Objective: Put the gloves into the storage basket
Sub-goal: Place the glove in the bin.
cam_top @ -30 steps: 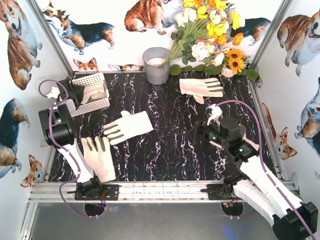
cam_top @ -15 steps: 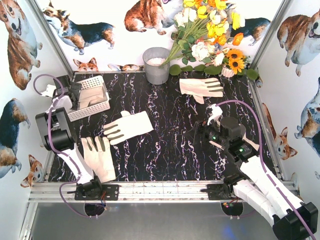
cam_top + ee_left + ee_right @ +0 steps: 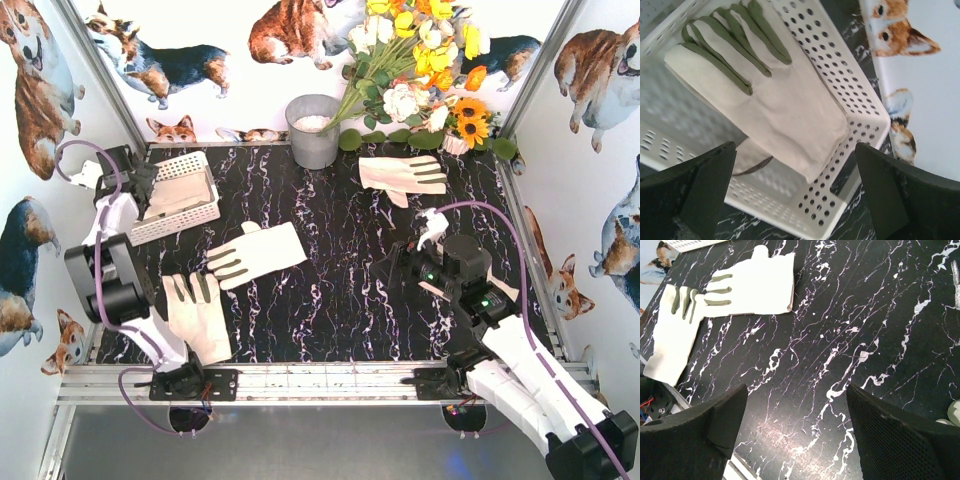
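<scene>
The white perforated storage basket (image 3: 200, 165) stands at the far left of the table. One cream glove (image 3: 185, 190) with grey-green finger patches lies inside it, seen close in the left wrist view (image 3: 765, 100) within the basket's wall (image 3: 860, 95). My left gripper (image 3: 148, 188) hovers at the basket's left end, open and empty (image 3: 800, 200). Four gloves lie on the table: one left of centre (image 3: 258, 253), one front left (image 3: 197, 315), one at the back right (image 3: 403, 175), one under my right arm. My right gripper (image 3: 400, 262) is open and empty above bare table (image 3: 800, 430); two gloves show ahead of it (image 3: 752, 287) (image 3: 675, 335).
A grey metal bucket (image 3: 313, 130) stands at the back centre, with a bunch of artificial flowers (image 3: 420, 70) beside it at the back right. Printed walls close in the table on the left, back and right. A metal rail (image 3: 320, 380) runs along the front edge.
My left gripper has risen at the basket's left end and opened wider. The glove stays in the basket. The right arm has barely moved.
</scene>
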Controlling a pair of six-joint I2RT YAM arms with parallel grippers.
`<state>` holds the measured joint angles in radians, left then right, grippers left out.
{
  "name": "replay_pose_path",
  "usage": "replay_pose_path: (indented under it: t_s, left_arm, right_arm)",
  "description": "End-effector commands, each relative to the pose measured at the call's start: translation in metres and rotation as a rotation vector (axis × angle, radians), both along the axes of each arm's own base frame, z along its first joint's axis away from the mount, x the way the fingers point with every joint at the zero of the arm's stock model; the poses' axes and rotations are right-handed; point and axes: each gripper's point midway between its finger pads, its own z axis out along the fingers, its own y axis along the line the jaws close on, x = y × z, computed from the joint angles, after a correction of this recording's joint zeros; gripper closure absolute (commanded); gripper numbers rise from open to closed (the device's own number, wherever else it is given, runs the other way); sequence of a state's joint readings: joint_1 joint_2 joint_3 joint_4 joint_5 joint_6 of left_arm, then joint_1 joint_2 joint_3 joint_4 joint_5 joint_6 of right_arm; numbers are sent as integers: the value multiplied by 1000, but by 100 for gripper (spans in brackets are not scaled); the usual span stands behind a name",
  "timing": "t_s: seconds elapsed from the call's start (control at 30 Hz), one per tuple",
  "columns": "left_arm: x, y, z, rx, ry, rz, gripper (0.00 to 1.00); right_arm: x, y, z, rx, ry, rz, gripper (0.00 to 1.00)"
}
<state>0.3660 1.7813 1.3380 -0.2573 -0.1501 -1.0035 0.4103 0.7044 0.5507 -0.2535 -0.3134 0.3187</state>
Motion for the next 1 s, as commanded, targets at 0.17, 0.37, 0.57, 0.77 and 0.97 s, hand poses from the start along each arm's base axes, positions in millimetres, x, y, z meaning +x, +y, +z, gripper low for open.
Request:
replay_pose_path:
  t_s: [0.17, 0.37, 0.57, 0.77, 0.97]
  left_arm:
    - [-37, -79, 85, 317, -35, -578, 0]
    - [-101, -153, 49, 371, 208, -863, 0]
    - [-143, -207, 29, 320, 124, -968, 0]
    - [-153, -208, 11, 382, 124, -1034, 0]
    - [-124, -237, -9, 336, 102, -1078, 6]
  right_arm:
    - [17, -26, 63, 69, -100, -212, 20]
    - [23, -23, 49, 15, 10, -217, 22]
    - [25, 16, 33, -11, 123, 14, 24]
    - [50, 48, 6, -10, 276, 69, 28]
    - [64, 76, -21, -3, 416, 58, 34]
